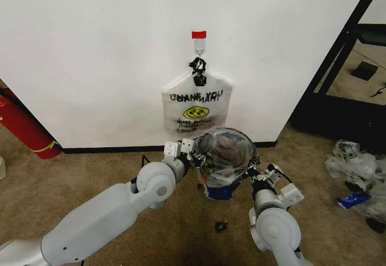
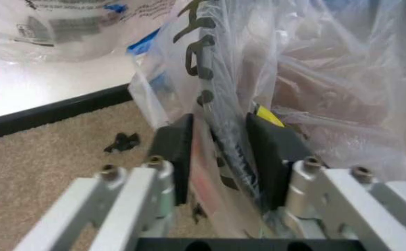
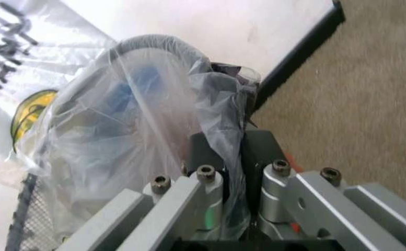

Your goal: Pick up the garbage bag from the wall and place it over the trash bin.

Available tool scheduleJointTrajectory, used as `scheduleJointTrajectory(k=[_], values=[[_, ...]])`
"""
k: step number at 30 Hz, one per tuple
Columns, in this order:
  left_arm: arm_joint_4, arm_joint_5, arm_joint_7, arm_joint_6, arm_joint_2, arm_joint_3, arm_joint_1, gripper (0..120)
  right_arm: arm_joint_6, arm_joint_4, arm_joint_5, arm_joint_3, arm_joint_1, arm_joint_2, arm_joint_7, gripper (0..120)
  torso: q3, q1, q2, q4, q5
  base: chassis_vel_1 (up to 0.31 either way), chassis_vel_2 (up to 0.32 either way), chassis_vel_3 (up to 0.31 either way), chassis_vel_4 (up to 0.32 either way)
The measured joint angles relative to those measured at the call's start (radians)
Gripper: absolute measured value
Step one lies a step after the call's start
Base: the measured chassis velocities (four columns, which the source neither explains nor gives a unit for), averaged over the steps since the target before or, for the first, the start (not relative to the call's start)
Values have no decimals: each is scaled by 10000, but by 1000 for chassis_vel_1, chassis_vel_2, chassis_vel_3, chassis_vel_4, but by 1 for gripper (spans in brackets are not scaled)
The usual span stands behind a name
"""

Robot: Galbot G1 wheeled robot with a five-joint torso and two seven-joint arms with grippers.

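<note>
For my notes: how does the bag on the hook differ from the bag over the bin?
The hook bag hangs flat on the wall, untouched; the bin bag is stretched over the bin, pinched by the right gripper, the left gripper still closing on it. The bin bag shows blue; the hook bag none. Both are thin see-through plastic.

Both arms are extended forward, the left gripper (image 1: 192, 150) still closing and the right gripper (image 1: 258, 175) clamped on plastic film.
</note>
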Motion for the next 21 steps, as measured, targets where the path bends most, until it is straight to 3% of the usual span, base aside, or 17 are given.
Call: scheduleJointTrajectory(k=[6,15,21], values=[[145,-269,-199,96,38,87,-205,8,168,21,-747,-115,-10,-2,-184,2,0,-1,0,1,-1,0,0,0,0],[338,-139,-316,36,-7,211,-110,8,714,-8,-3011,-583,-118,176,-417,2,-1,-1,0,1,-2,0,0,0,0],[241,-245,-672,11,-60,177,-120,8,978,-63,-3560,-623,-212,129,-817,2,-1,-1,0,1,-2,0,0,0,0]])
